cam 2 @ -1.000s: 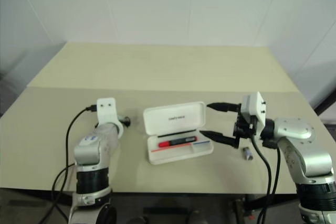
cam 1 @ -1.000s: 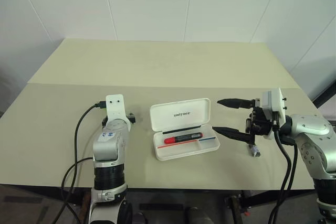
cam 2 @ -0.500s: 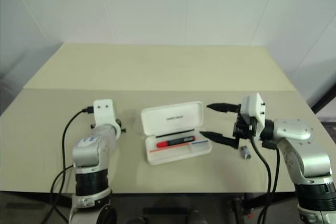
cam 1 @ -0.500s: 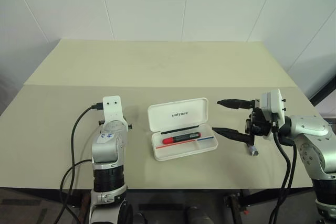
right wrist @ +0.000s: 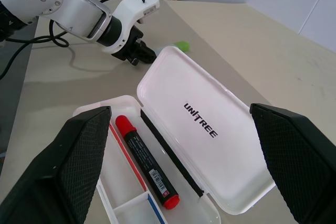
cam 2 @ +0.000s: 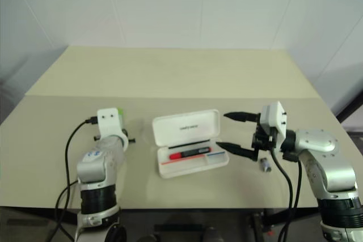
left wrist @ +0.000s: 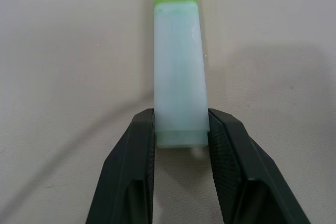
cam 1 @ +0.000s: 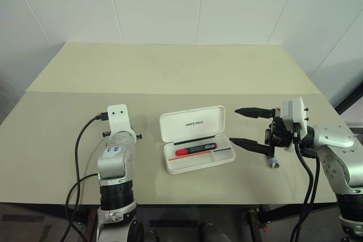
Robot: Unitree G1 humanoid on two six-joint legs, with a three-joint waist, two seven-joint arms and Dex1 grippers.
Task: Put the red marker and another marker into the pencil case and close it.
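Beige table (cam 1: 170, 72), left end effector (left wrist: 181, 129) clamping green highlighter (left wrist: 177, 77), right end effector (cam 1: 245, 127) spread wide, empty.

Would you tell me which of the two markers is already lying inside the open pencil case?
The red marker lies in the pencil case. The pale green marker lies on the table, its end between the left hand's fingers.

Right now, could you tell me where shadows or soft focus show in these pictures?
Left wrist view: highlighter sharp, casting a soft shadow on the table. Right wrist view: pencil case lettering crisp, the near black fingers blurred. Right eye view: softer than the left eye view.
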